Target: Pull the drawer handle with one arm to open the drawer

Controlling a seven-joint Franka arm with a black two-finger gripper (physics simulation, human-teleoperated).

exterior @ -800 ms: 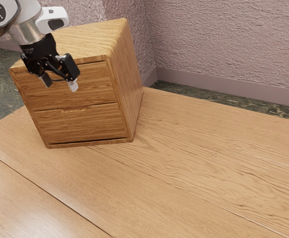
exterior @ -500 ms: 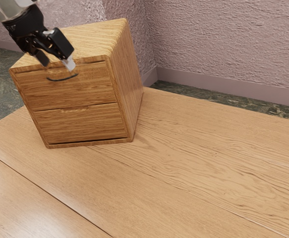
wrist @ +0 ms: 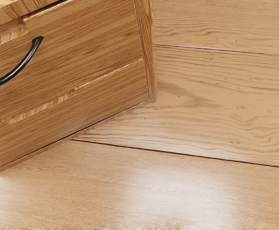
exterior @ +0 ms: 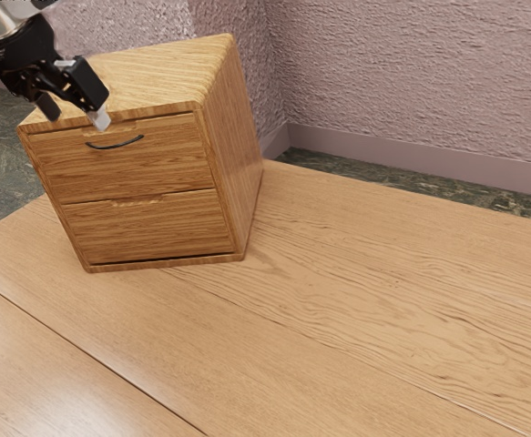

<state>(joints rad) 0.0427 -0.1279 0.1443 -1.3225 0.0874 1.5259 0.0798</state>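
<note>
Drawer looks shut, so no pull yet. Our claw is wide, w/ nothing in it, just above handle.

Open table before cabinet front; handle unobstructed from front; wall close behind cabinet blocks rear.

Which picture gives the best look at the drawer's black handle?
The exterior view: the whole handle shows there, curving across the front of the top drawer. The wrist view brings the handle closer, but cuts off one end at the picture's edge.
</note>
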